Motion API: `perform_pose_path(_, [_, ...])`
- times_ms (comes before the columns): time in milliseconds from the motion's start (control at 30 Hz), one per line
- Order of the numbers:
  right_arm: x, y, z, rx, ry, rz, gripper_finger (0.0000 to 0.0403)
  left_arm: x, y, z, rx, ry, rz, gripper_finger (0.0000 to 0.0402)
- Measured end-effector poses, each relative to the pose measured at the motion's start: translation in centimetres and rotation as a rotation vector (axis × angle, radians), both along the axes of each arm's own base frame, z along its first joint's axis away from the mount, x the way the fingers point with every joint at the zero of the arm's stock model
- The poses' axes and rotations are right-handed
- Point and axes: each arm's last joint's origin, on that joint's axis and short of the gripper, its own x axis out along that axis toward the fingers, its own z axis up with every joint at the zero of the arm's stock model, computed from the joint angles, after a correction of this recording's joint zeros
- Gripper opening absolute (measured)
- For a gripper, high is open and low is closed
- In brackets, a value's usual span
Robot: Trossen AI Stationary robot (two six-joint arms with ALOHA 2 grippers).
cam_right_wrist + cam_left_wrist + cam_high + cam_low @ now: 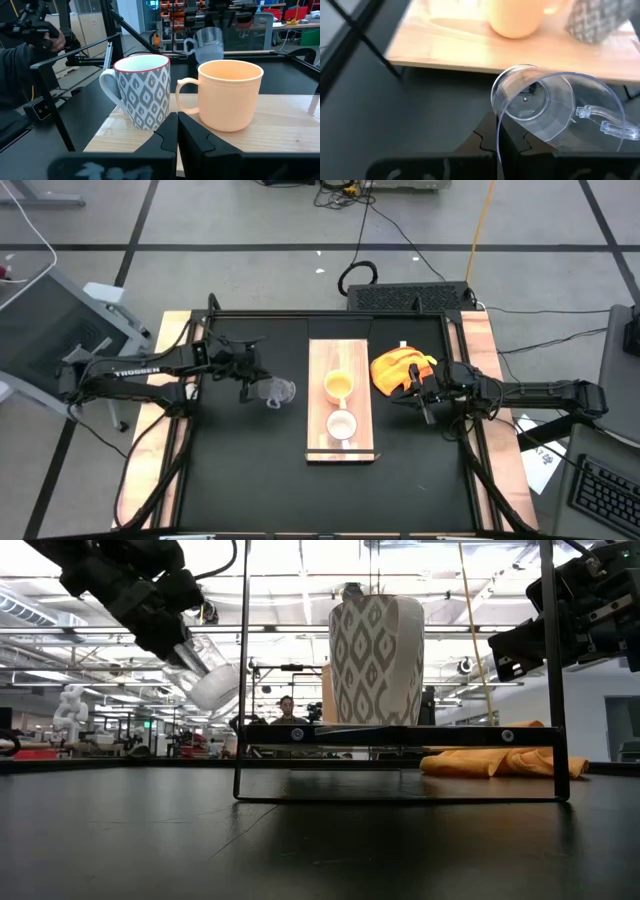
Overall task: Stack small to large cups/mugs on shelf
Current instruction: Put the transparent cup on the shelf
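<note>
Left gripper point(247, 384) pinching clear glass cup point(276, 391), tilted, lifted off table, at 9 o'clock of shelf point(341, 442). Right gripper point(428, 412) pressed together, empty, at 3 o'clock.

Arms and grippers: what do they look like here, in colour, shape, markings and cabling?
Both arms are black, slim and jointed. The left arm carries white TROSSEN lettering along its forearm link. The left gripper and the right gripper are black, with two flat angular fingers each. Black cables run beside both arms.

Orange-yellow mug point(517, 17) — top cut off.
</note>
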Motion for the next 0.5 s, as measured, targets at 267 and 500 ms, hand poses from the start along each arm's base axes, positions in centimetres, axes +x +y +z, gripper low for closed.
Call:
perform_pose_path(267, [0.0,0.0,0.0,0.000,0.000,0.000,0.0000,-0.4,2.0,0.3,0.047,-0.040,0.073,0.0000])
perform_pose_path(500, [0.0,0.0,0.0,0.000,0.000,0.000,0.0000,-0.9,3.6,0.9,0.056,-0.121,0.047,0.0000])
